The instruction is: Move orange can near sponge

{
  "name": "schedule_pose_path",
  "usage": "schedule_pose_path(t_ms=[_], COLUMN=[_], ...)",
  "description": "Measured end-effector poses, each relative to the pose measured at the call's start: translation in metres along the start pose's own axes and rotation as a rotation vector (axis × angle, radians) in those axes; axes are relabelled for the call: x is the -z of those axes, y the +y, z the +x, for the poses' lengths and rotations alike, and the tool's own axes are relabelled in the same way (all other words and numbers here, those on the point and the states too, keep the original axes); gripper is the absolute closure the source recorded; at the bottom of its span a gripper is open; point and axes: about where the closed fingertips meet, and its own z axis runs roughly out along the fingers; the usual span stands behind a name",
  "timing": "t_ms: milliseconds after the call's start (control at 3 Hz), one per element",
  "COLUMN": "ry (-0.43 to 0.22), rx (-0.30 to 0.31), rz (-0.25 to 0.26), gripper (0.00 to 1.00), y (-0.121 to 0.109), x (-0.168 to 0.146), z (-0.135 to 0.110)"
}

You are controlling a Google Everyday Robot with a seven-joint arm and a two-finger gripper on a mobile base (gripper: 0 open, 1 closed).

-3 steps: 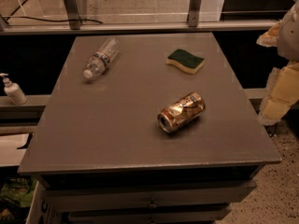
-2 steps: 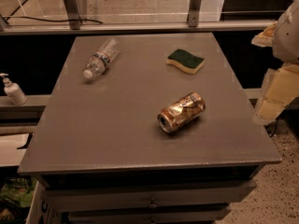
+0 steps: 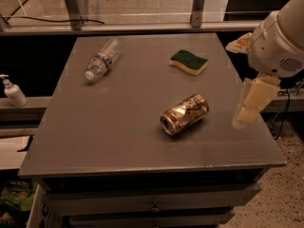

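Grey-brown bench [image 3: 118,127] carries three loose items.

1. Orange can [image 3: 184,114]: lies on its side, right of centre and toward the near edge. The silver end faces near-left. The shiny orange-gold wall bears white and dark label marks, but no writing can be read.
2. Sponge [image 3: 188,62]: rests flat in the far right part of the bench, dark green scouring face up over a yellow body. It is well apart from the orange can, with only a stretch of bench top between the two.
3. Clear plastic water bottle [image 3: 102,59]: lies on its side in the far left part, white cap pointing near-left. It has a pale label band, and the print on it is not legible.

Pincer [image 3: 244,115]: cream-coloured, hanging below the white arm housing [image 3: 280,42] at the right edge of the bench. It sits to the right of the orange can, apart from it and touching no item. Whether it is open or closed cannot be told from this view.

Surroundings:
- A white pump dispenser bottle [image 3: 13,91] stands on a ledge to the left of the bench.
- Drawer fronts [image 3: 152,205] sit below the bench top.
- A dark cable [image 3: 52,19] runs along the floor beyond the far edge.
- Speckled flooring [image 3: 285,198] shows at near right.
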Motion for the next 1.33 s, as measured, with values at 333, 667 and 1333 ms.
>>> schedule_pose_path(t_ms=[333,667,1333], ry=[-0.055,-0.092,-0.144], rx=[0.054,0.089,0.131], rz=[-0.018,-0.054,-0.120], gripper=[0.00,0.00,0.00], y=[-0.007,-0.002,0.016], x=[-0.026,-0.050,-0.085], z=[-0.009,-0.020,-0.046])
